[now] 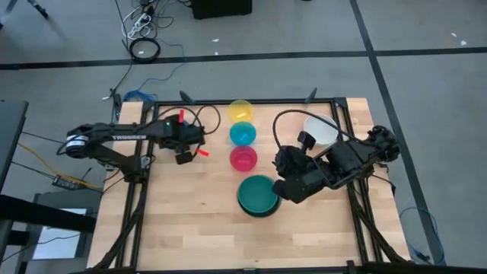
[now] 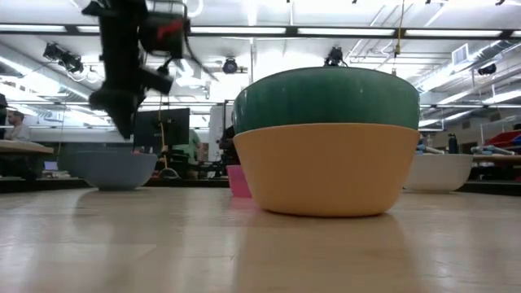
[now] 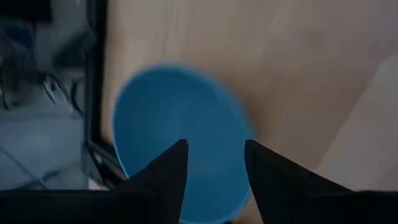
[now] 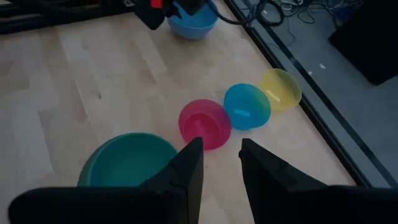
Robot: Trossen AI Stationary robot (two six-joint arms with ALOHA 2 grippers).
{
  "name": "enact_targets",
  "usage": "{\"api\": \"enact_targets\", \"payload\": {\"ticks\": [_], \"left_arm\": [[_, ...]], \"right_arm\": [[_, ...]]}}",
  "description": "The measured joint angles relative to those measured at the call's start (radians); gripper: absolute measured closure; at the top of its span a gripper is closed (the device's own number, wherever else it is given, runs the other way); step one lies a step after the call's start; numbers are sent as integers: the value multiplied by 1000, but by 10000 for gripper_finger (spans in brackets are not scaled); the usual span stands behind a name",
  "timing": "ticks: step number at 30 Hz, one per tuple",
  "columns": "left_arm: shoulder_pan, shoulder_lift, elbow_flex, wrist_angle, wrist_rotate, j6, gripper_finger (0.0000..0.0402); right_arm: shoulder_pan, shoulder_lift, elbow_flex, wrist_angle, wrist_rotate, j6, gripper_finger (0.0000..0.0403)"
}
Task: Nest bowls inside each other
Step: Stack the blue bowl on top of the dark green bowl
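A blue bowl (image 3: 180, 155) stands on the table's far left part (image 4: 193, 22). My left gripper (image 3: 214, 149) hovers just above it, open, with nothing between its fingers (image 2: 122, 114). A dark green bowl (image 1: 259, 195) sits nested in an orange bowl (image 2: 326, 167) near the table's middle. My right gripper (image 4: 221, 146) hangs slightly open in the air just right of that stack (image 1: 288, 190). Yellow (image 1: 240, 110), cyan (image 1: 243, 134) and magenta (image 1: 243, 158) bowls stand in a row from the far edge toward the stack. A white bowl (image 1: 323, 129) stands at the far right.
A black frame (image 1: 335, 103) runs along the table's edges. Bare wood lies along the near edge (image 1: 228, 243) and between the blue bowl and the row of small bowls. Cables (image 1: 144, 46) lie on the floor beyond the table.
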Motion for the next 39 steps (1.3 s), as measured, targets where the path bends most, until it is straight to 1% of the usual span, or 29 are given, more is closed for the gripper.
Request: {"api": "enact_targets", "payload": {"ticks": [3,8,11,14,22,26,29,33,39], "left_arm": [[19,-1,-33,-16,12,-20,231],[22,-2,-33,-48,95,-35,231],[31,-2,-43,-35,93,-15,231],[72,-2,-74,2,95,4,231],[165,-3,-154,54,184,24,231],[166,-2,-152,50,214,31,231],[165,-5,-117,27,225,21,231],[165,-16,-82,34,227,46,231],[174,-7,-109,86,211,68,231]], "right_arm": [[0,0,0,0,0,1,307],[-4,0,0,0,2,1,307],[-13,0,0,0,2,1,307],[-15,0,0,0,3,1,307],[-17,0,0,0,2,8,307],[-26,0,0,0,2,8,307],[-31,0,0,0,2,7,307],[-46,0,0,0,0,-8,307],[-50,0,0,0,0,-18,307]]}}
